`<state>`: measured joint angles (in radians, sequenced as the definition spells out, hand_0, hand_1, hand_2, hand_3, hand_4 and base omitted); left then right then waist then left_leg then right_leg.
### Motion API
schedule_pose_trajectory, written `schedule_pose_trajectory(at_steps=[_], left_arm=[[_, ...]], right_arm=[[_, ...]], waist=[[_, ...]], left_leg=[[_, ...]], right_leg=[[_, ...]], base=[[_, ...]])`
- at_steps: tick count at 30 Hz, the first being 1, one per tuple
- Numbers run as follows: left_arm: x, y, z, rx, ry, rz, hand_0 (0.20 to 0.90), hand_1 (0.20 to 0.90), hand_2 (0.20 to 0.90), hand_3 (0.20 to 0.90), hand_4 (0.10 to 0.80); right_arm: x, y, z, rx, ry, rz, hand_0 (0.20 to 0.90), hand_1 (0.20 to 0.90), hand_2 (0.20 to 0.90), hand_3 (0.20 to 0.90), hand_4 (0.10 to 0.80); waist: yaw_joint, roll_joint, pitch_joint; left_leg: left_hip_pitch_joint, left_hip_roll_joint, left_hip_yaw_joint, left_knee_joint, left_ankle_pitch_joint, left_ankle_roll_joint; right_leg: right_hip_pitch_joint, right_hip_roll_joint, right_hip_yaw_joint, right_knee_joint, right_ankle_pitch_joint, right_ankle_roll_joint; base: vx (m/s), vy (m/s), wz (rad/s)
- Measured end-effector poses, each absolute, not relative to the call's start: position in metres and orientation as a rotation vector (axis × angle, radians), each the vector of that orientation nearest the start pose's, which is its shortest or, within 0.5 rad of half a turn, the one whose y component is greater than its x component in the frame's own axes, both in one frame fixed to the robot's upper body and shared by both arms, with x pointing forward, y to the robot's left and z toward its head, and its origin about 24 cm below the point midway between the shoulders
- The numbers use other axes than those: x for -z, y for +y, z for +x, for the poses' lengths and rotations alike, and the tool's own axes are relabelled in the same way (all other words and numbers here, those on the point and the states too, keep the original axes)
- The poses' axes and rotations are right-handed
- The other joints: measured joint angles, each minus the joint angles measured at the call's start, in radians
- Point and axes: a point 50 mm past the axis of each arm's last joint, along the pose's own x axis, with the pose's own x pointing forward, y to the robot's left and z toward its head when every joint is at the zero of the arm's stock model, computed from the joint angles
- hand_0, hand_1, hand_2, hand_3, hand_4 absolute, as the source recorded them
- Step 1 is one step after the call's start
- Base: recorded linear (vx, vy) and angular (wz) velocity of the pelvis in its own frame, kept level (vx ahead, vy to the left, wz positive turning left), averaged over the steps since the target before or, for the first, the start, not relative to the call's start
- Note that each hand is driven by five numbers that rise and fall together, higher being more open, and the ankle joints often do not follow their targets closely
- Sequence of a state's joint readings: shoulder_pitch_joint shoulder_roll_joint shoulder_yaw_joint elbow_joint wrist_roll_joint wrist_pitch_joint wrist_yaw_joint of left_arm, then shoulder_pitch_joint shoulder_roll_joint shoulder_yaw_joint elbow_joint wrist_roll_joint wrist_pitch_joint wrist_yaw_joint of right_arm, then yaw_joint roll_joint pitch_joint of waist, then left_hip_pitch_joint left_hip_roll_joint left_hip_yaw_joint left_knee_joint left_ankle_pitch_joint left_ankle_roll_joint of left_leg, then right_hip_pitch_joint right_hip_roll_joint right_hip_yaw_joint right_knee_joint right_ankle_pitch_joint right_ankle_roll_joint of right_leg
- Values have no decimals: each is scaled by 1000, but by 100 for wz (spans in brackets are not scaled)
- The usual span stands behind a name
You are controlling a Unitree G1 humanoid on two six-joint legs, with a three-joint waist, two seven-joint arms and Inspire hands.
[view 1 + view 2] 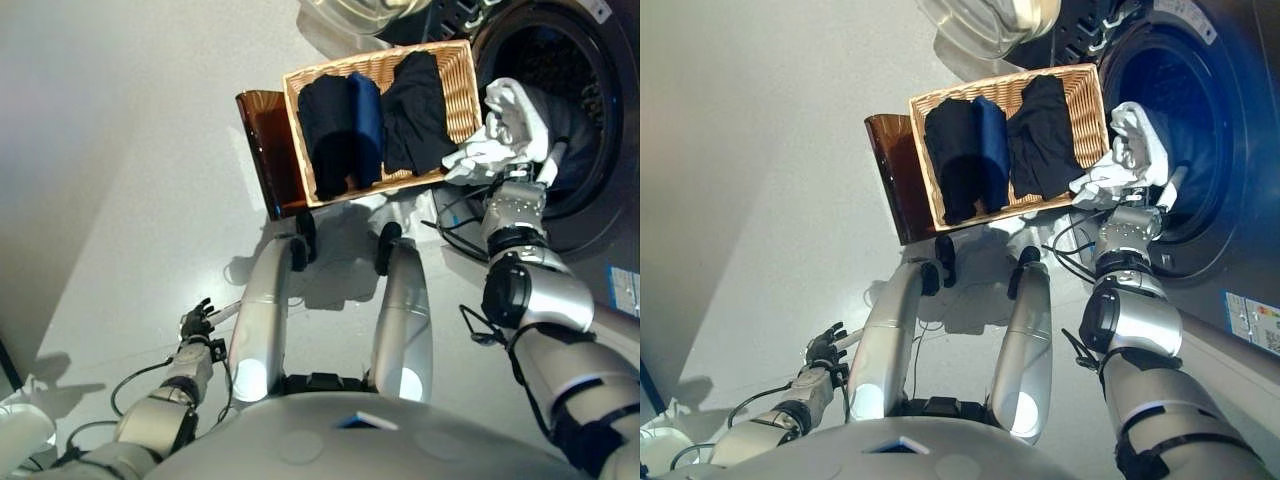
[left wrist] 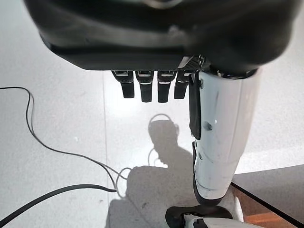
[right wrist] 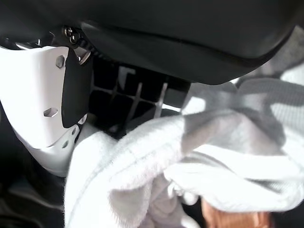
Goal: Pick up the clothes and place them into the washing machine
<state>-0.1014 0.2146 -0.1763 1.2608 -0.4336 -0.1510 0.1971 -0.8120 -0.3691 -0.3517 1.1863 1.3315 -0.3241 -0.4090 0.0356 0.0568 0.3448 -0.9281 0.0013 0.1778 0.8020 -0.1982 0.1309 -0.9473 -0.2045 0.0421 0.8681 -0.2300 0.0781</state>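
My right hand (image 1: 530,160) is shut on a white garment (image 1: 505,128), holding it up at the round opening of the dark washing machine (image 1: 575,90). In the right wrist view the white garment (image 3: 190,161) bunches right under the hand, beside its white-covered thumb (image 3: 42,99). A wicker basket (image 1: 460,75) sits left of the drum with a black garment (image 1: 415,110), a blue one (image 1: 366,115) and another black one (image 1: 322,130) lying inside. My left hand (image 1: 197,322) hangs low near the floor, its fingers (image 2: 142,88) relaxed and holding nothing.
A brown translucent panel (image 1: 262,140) leans against the basket's left side. The washer's open glass door (image 1: 350,15) shows above the basket. Pale floor (image 1: 130,160) spreads out to the left.
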Motion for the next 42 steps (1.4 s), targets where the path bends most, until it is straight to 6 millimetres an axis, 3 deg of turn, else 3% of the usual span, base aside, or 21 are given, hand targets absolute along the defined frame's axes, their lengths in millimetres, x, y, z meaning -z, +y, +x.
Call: schedule_pose_trajectory(at_steps=[4, 27, 33, 42], left_arm=[[146, 231, 140, -393, 983, 57, 900, 900, 900, 900, 800], [147, 229, 141, -367, 993, 83, 900, 900, 900, 900, 800], [146, 229, 142, -368, 991, 84, 900, 900, 900, 900, 800], [146, 229, 142, -367, 990, 84, 900, 900, 900, 900, 800]], right_arm=[[-49, -297, 343, 986, 51, 1152, 200, 200, 200, 200, 300], [-40, -283, 347, 890, 185, 855, 200, 200, 200, 200, 300], [-52, -280, 354, 778, 149, 685, 200, 200, 200, 200, 300], [-82, -285, 368, 750, 74, 705, 200, 200, 200, 200, 300]], waist=[[-3, 1, 41], [6, 13, 45], [5, 21, 43], [13, 30, 37]], left_leg=[[34, -2, 7, -5, -2, 2], [101, 1, 14, -91, 34, -19], [139, 3, -2, -127, 47, -38], [137, 3, -28, -150, 66, -47]], right_leg=[[32, -5, 3, -3, 0, 0], [71, -1, -3, -39, 8, 8], [108, 4, -16, -60, 8, 8], [107, 4, -42, -56, 0, -5]], base=[[1, 0, -1], [-2, -2, -1], [8, 18, 1], [20, 1, 7]])
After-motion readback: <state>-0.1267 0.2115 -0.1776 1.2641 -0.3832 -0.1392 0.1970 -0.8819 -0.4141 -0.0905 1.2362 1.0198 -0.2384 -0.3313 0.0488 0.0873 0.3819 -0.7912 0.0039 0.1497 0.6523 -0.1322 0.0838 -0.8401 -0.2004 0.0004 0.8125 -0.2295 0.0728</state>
